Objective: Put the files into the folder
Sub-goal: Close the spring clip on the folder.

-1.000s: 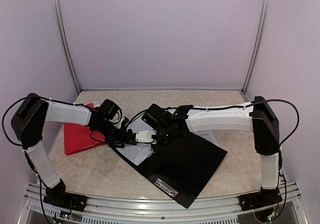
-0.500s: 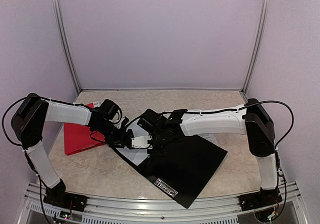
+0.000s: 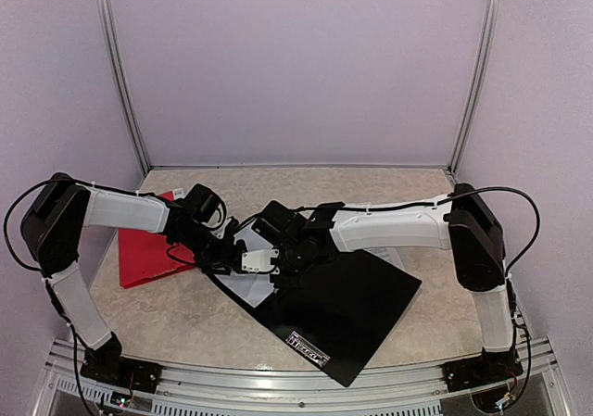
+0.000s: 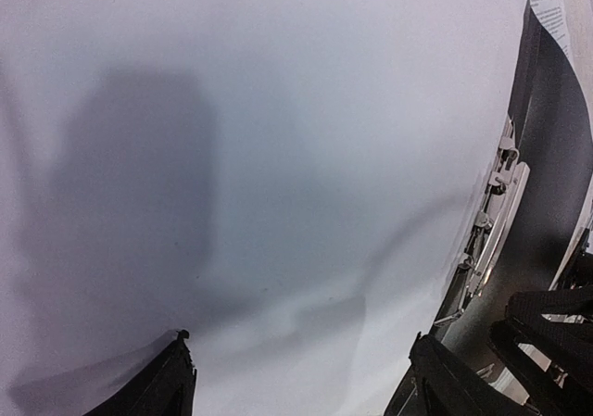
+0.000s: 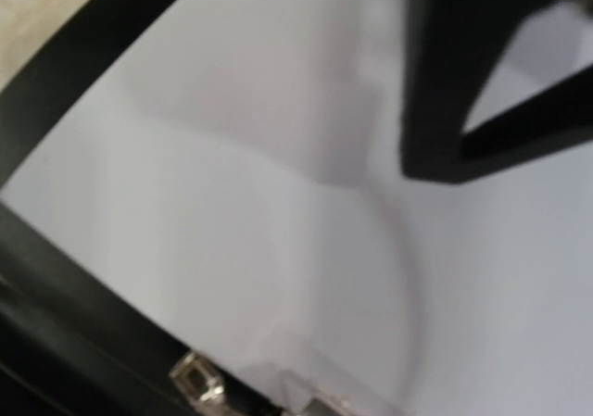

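Left tool (image 4: 301,342) hovers wide open and empty just above the white sheets (image 4: 278,157) lying on the open black folder (image 3: 352,305). Right tool (image 3: 269,258) has slid left to meet it over the same paper; its grip I cannot tell. Seating the sheets looks close.

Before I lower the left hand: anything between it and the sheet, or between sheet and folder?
Nothing visible. The open left hand sits just above the bare white sheet, which lies on the open black folder beside its metal clip. The right hand is close alongside.
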Controlling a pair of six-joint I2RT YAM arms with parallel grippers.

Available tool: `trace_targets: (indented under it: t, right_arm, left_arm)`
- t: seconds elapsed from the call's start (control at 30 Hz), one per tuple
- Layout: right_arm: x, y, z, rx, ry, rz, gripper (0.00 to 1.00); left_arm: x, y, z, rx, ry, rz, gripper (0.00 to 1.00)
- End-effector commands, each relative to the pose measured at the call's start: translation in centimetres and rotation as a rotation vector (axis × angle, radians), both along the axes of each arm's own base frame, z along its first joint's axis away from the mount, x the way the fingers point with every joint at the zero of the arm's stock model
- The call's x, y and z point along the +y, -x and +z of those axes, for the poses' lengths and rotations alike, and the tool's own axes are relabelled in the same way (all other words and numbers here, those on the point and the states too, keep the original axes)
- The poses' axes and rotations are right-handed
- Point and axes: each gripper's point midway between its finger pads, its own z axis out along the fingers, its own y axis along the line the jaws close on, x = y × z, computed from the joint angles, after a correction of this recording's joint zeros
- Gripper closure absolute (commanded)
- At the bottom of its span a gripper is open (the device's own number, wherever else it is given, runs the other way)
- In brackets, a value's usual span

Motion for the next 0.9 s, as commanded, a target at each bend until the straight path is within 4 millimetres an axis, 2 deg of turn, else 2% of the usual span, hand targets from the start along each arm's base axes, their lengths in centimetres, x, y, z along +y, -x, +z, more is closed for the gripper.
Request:
trace_targets:
  t: [0.0, 0.47, 0.87]
  right_arm:
    - [0.6, -1.2, -0.5, -0.013, -0.004, -0.028, 0.79]
    - [-0.2, -2.3, -1.8, 0.008, 0.019, -0.061, 0.82]
    - [-1.8, -3.8, -1.8, -0.004, 0.039, -0.115, 0.84]
  left_arm:
    - [1.8, 2.0, -3.4, 0.098, -0.103, 0.000, 0.22]
    - [1.8, 2.1, -3.4, 0.099, -0.104, -0.002, 0.22]
    - [1.8, 2.1, -3.4, 0.099, -0.106, -0.002, 0.22]
